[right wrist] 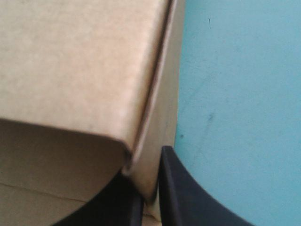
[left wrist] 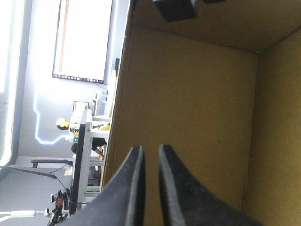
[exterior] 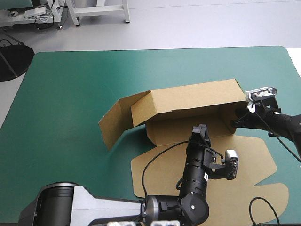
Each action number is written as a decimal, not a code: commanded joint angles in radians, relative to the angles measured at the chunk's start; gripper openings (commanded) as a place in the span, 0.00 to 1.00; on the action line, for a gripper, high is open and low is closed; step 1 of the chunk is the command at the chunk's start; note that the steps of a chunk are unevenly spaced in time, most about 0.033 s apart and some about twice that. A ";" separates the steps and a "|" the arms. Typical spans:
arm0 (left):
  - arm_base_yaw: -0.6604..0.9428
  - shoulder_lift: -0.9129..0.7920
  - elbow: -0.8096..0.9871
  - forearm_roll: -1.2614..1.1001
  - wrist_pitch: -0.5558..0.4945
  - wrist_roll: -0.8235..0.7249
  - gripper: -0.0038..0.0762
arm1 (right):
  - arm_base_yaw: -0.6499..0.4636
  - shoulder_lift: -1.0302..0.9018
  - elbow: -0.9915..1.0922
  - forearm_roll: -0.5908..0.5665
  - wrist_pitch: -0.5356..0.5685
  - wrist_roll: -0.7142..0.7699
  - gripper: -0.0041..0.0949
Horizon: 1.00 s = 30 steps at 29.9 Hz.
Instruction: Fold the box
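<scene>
The brown box [exterior: 188,101] stands mid-table with its walls raised, and one flap [exterior: 113,125] sticks out at its left end. Its lid [exterior: 235,169] lies flat toward the near edge. My left gripper [exterior: 201,128] reaches toward the open front of the box. In the left wrist view its fingers [left wrist: 150,149] are all but together with nothing seen between them, pointing at the inner back wall [left wrist: 188,103]. My right gripper [exterior: 233,123] is at the box's right end. In the right wrist view the gripper [right wrist: 151,195] is shut on the edge of the right wall [right wrist: 70,70].
The teal-green cover [exterior: 70,94] spreads wide to the left of the box and beyond it to the far edge. The flat lid takes up the near right part of the table, under my left arm.
</scene>
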 commanded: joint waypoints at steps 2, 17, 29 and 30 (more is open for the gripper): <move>-0.005 -0.054 -0.026 0.059 0.016 -0.014 0.05 | -0.002 -0.013 -0.020 0.009 0.035 0.024 0.03; 0.170 -0.379 -0.028 -0.028 -0.471 -0.145 0.05 | -0.002 -0.013 -0.020 -0.049 0.034 0.087 0.03; 0.513 -0.549 -0.030 -0.347 -0.642 -0.123 0.05 | -0.002 -0.013 -0.022 -0.053 0.044 0.110 0.03; 0.551 -0.554 -0.030 -0.379 -0.655 -0.103 0.05 | -0.002 -0.013 -0.022 -0.053 0.045 0.117 0.03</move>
